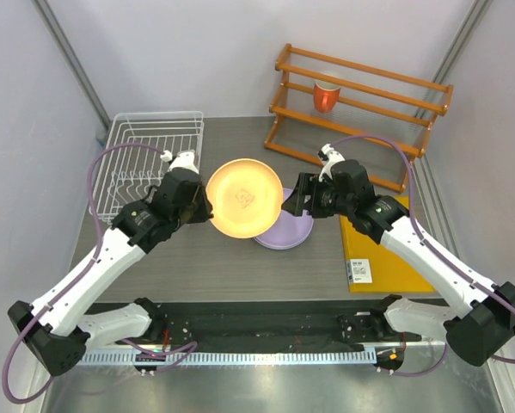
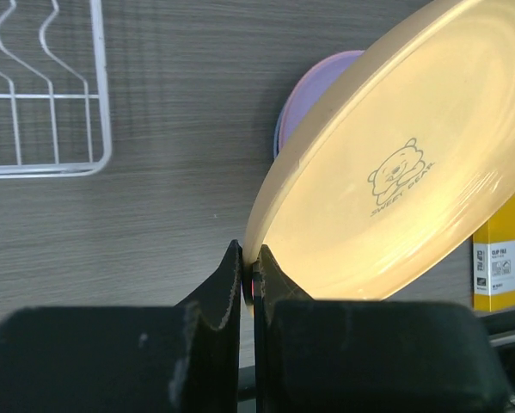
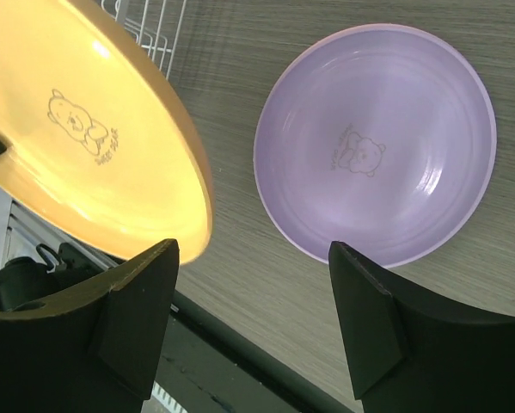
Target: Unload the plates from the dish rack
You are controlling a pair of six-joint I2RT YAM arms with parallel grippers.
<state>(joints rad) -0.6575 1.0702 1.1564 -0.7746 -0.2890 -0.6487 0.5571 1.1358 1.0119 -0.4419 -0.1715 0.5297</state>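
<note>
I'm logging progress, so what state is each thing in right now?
orange-yellow plate: lifted, tilted, rim pinched by the left gripper.
left gripper: shut on that plate's rim.
right gripper: open, beside the plate's opposite edge, not gripping.
lilac plate: flat on the table, face up.
dish rack: no plates visible in it.
cup: on the wooden shelf.

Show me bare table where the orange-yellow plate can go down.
Bare tabletop lies near the arm bases, between the left arm and the yellow board. Another strip separates dish rack and orange shelf. The middle, around the orange-yellow plate and purple plate, is crowded.
</note>
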